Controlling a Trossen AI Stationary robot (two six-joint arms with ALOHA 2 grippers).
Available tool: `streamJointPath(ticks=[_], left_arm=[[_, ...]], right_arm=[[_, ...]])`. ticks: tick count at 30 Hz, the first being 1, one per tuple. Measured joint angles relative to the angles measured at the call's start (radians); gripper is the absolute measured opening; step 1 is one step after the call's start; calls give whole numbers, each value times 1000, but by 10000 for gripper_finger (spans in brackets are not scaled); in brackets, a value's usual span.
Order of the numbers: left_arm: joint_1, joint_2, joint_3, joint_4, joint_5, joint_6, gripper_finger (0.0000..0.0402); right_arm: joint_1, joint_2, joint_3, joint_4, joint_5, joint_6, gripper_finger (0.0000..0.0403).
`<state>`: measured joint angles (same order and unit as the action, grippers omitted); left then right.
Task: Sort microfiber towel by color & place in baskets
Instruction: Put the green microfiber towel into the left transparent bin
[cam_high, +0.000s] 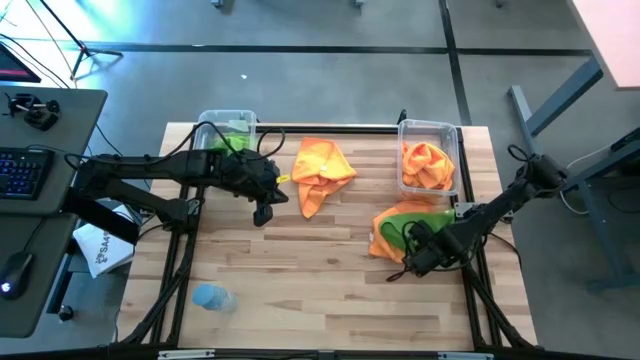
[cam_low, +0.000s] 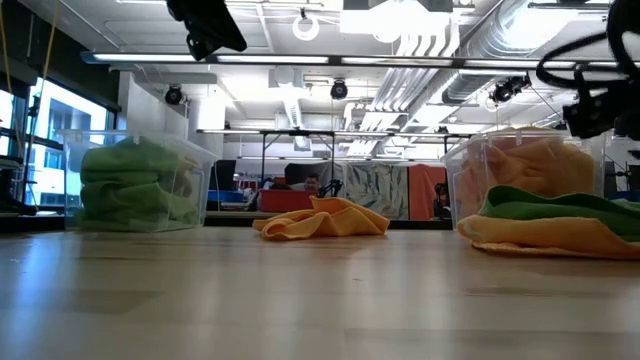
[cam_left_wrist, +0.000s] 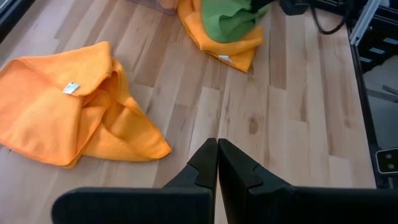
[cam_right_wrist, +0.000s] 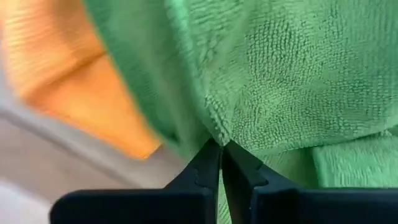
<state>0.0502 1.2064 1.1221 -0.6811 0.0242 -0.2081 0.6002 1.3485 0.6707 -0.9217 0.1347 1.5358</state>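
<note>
I'm seeing the right gripper (cam_right_wrist: 221, 149) pinching a fold of the green towel (cam_high: 418, 214), which is lying across an orange towel (cam_high: 385, 238) near the right basket (cam_high: 428, 127), its long axis running left to right. The left gripper (cam_left_wrist: 217, 151) is hovering closed, empty, beside the middle orange towel (cam_high: 320, 172) and the left basket (cam_high: 226, 118).

Two clear baskets at the worktop's far edge. Left basket (cam_high: 228, 130) holds green towels (cam_low: 138, 185), piled. Right basket (cam_high: 429, 156) holds bunched orange towels (cam_high: 427, 165). Loose orange towel (cam_high: 321, 171) lies crumpled between the baskets, white tag showing. Near the right basket, a green towel (cam_high: 418, 216) lies draped on a flattened orange towel (cam_high: 384, 236).
</note>
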Motion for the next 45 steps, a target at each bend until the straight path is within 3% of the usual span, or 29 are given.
streamJointPath(ticks=[3, 7, 14, 19, 25, 30, 34, 38, 45], left_arm=[[0, 0, 0, 0, 0, 0, 0], [0, 0, 0, 0, 0, 0, 0], [1, 0, 0, 1, -1, 11, 0], [2, 0, 0, 76, -10, 59, 0], [3, 0, 0, 299, -12, 133, 0], [3, 0, 0, 468, -14, 191, 0], [3, 0, 0, 564, -14, 227, 1], [3, 0, 0, 614, -14, 223, 15], [15, 0, 0, 634, -14, 187, 74]], right_arm=[[12, -2, 70, -75, -11, -23, 4], [36, -2, 235, -325, 49, -16, 2], [53, -3, 615, -645, 379, -39, 1], [35, -4, 834, -646, 648, -222, 1], [-65, -3, 1002, -550, 782, -541, 0], [-180, -3, 1051, -242, 754, -947, 0], [-267, 3, 1051, -8, 652, -1224, 0], [-353, 32, 1050, 113, 536, -1350, 0], [-466, 122, 1050, 260, 282, -1462, 0]])
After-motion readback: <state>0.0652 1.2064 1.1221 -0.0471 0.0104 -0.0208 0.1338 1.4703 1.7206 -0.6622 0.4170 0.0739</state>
